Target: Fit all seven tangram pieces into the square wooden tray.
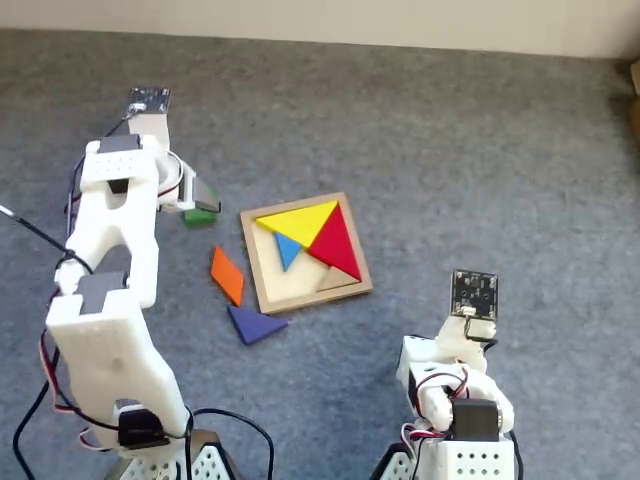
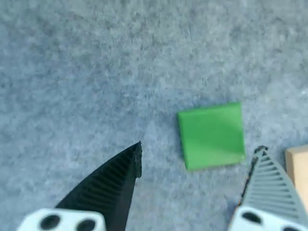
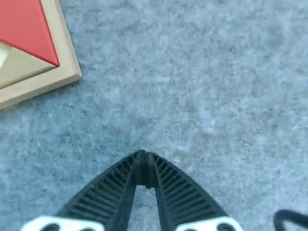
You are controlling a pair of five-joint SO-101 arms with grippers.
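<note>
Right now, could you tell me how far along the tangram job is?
Done: yellow triangle, red triangle, blue triangle and tan triangle lie in the tray. In hand: the open left gripper hangs over the green square. Left: that square, the orange parallelogram and the purple triangle.

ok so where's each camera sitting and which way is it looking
High view: fixed overhead, looking down on the wooden tray; left arm and right arm both show.
Left wrist view: on the left arm's wrist, facing down at the green square; open left gripper shows.
Right wrist view: on the right arm's wrist, facing down at grey carpet and the tray's corner; shut right gripper shows.
Shared: green square in high and left wrist views; tray in high and right wrist views.
</note>
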